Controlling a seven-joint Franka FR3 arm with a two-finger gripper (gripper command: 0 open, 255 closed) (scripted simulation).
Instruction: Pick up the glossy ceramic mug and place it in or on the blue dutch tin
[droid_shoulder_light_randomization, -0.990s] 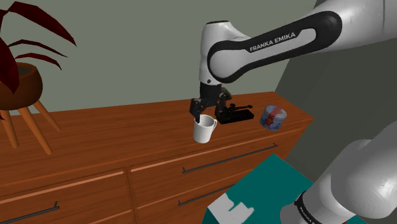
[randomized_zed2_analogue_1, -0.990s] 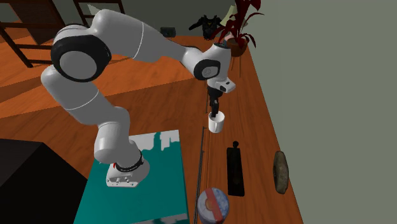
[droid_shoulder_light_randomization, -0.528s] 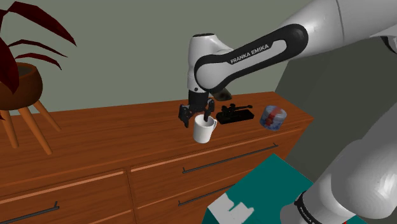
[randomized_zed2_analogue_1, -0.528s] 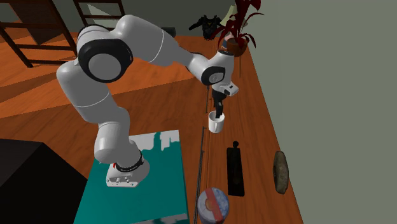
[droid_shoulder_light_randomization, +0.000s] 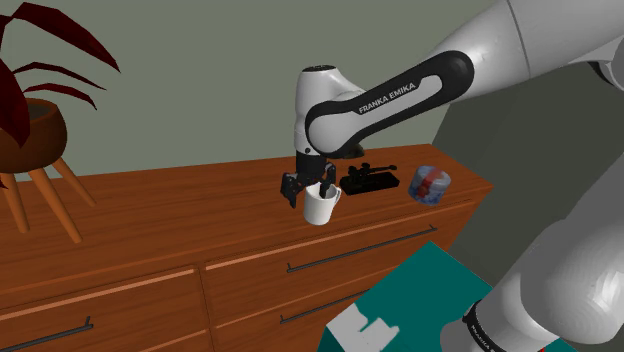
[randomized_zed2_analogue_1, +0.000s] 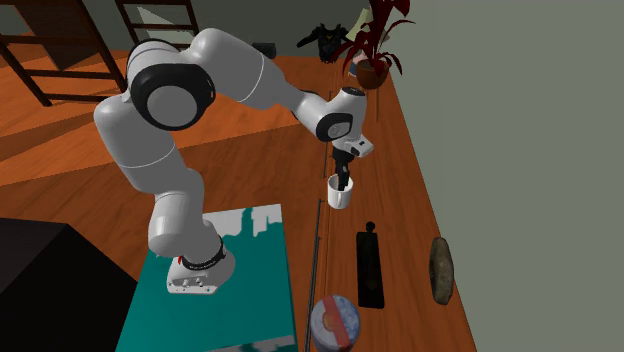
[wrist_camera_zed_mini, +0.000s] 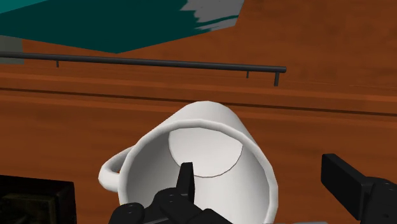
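The gripper (wrist_camera_zed_mini: 257, 175) is standing released, its jaws straddling the wall of the white mug (wrist_camera_zed_mini: 210, 159). One finger is reaching down inside the cup while the other is hanging outside the rim with a clear gap showing, so nothing is being grasped. The shoulder view is giving the same straddle from the side, with the gripper (droid_shoulder_light_randomization: 308, 190) dipping into the mug (droid_shoulder_light_randomization: 321, 208).

The mug is sitting upright on the wooden dresser (droid_shoulder_light_randomization: 170, 215), near its front edge. The wrist view is catching a drawer handle (wrist_camera_zed_mini: 153, 62) just beyond it.

The blue tin (droid_shoulder_light_randomization: 431, 185) is resting well apart from the mug, near the dresser's end at the shoulder view's right. A flat black object (droid_shoulder_light_randomization: 368, 180) is lying between them. From the second exterior view the tin (randomized_zed2_analogue_1: 335, 322) is showing a round lid with red markings, and a grey lump (randomized_zed2_analogue_1: 441, 268) is lying by the wall.

The arm (droid_shoulder_light_randomization: 400, 90) is carrying the lettering "FRANKA EMIKA", readable in the shoulder view.
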